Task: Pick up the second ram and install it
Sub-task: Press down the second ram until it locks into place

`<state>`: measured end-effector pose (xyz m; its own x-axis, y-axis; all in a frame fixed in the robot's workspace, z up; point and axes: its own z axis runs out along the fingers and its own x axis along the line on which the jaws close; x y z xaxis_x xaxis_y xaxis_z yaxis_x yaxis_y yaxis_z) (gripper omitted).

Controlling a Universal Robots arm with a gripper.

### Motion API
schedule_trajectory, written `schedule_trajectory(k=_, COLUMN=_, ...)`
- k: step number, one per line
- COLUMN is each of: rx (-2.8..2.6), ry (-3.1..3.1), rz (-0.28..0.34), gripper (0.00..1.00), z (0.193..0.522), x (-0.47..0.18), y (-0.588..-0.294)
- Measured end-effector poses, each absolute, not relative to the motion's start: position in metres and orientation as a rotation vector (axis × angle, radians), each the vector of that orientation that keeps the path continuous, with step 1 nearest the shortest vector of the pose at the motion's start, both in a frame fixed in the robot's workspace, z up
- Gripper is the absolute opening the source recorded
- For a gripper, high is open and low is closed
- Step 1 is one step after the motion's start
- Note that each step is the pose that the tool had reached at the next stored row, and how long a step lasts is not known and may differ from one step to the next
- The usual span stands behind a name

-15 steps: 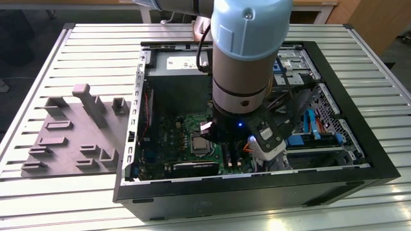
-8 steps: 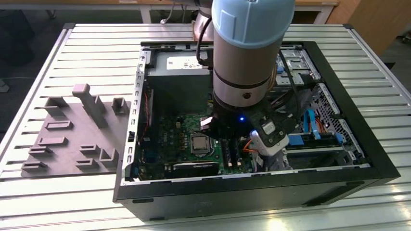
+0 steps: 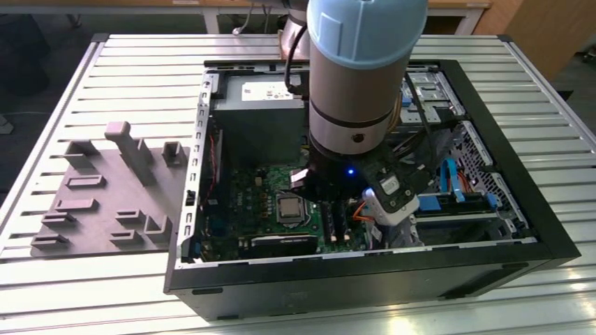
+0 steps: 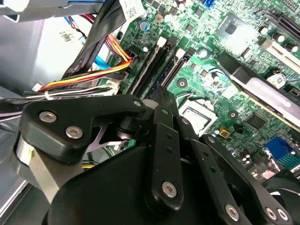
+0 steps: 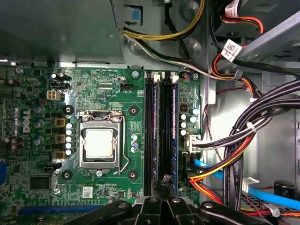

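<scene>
Pincer (image 5: 165, 185) over memory slots (image 5: 161, 131); exterior view adds grey fixture (image 3: 107, 199)

Arm lowered — hand (image 5: 165, 187) downward

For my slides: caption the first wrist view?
Gripper poised over the motherboard's RAM slots, beside the CPU socket.

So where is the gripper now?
The gripper is inside the computer case, low over the motherboard's memory slots, with the processor socket beside them in the first wrist view.
</scene>
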<state>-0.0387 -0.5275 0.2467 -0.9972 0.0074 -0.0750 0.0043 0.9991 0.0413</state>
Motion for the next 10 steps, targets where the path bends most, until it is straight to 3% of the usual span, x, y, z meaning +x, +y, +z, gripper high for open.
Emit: schedule_trajectory(k=10, rx=0.009, ry=3.066, rz=0.063, gripper=0.11, z=0.246, x=-0.039, y=-0.511)
